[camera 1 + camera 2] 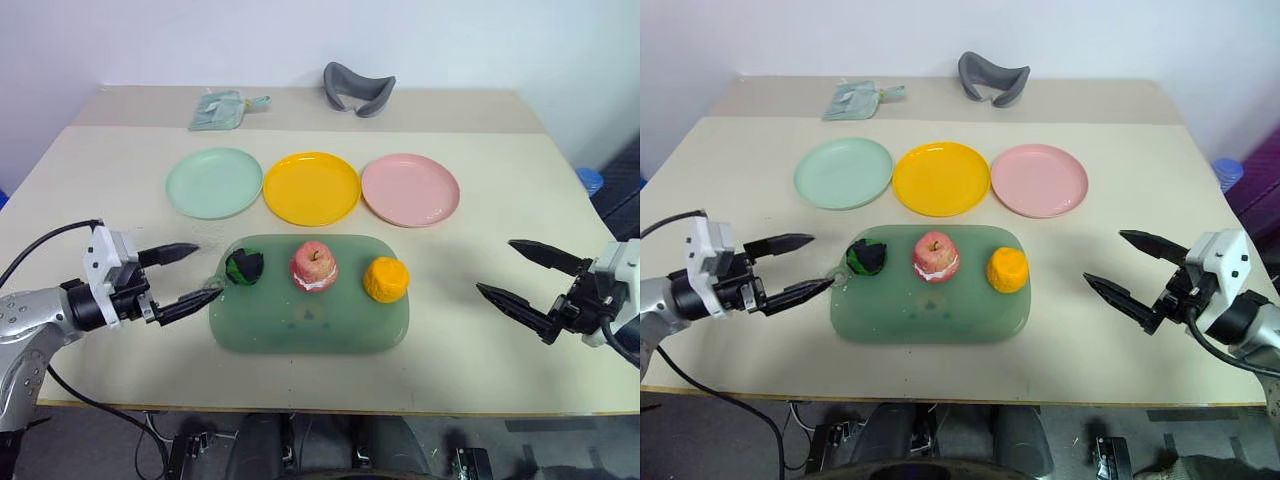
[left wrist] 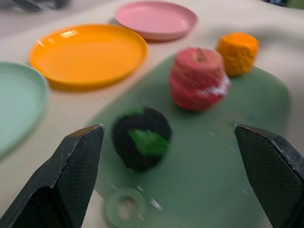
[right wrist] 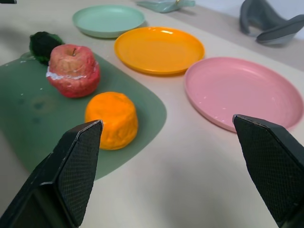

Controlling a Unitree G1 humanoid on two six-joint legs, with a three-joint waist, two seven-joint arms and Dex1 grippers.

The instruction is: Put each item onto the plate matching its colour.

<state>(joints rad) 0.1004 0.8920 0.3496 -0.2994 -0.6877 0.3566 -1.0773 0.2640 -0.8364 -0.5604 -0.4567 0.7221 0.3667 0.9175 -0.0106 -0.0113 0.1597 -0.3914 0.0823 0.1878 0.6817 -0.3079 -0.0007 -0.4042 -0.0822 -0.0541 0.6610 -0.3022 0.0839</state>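
Three toy foods lie in a row on a big green mat (image 1: 300,325): a dark green-black lump (image 1: 244,267) at its left end, a red-pink apple (image 1: 314,265) in the middle, an orange fruit (image 1: 386,279) on the right. Behind the mat stand a mint green plate (image 1: 214,182), a yellow plate (image 1: 311,187) and a pink plate (image 1: 410,189), all bare. My left gripper (image 1: 189,274) hangs open just left of the mat, its fingers pointing at the dark lump. Well to the right of the mat, my right gripper (image 1: 520,271) is open and holds nothing.
At the table's far side lie a pale green packet (image 1: 222,109) and a grey curved object (image 1: 358,88). A small ring tab (image 2: 125,208) sticks out of the mat's left end. The table's front edge (image 1: 330,408) runs close below the mat.
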